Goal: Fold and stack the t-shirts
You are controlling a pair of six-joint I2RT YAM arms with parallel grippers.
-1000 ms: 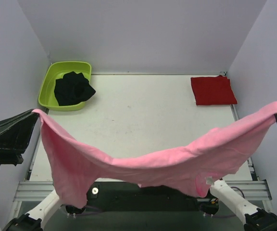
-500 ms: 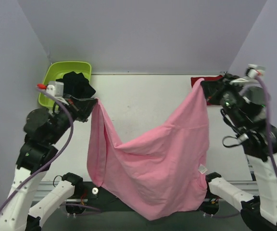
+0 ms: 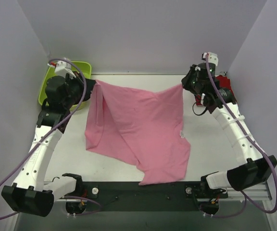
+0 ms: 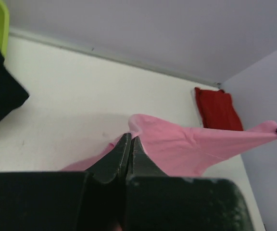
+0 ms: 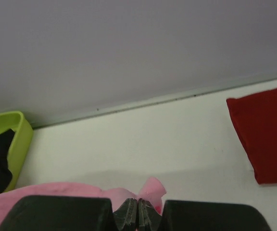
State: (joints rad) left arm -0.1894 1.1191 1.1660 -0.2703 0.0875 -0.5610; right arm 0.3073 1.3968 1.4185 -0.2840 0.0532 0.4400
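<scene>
Top view: pink t-shirt lies slack across table centre, far corners raised. Left gripper clamped on far-left corner, right gripper clamped on far-right corner. Cloth likely light, limp, sags freely; best held at corners or hems.

Left wrist: jaws closed on pink edge. Red t-shirt folded, far right.

Right wrist: jaws closed on pink fold. Count: three garments, one green tub.

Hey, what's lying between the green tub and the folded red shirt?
The pink t-shirt, its far edge stretched between the left claw and the right claw, both shut on its corners. The top view shows it.
</scene>
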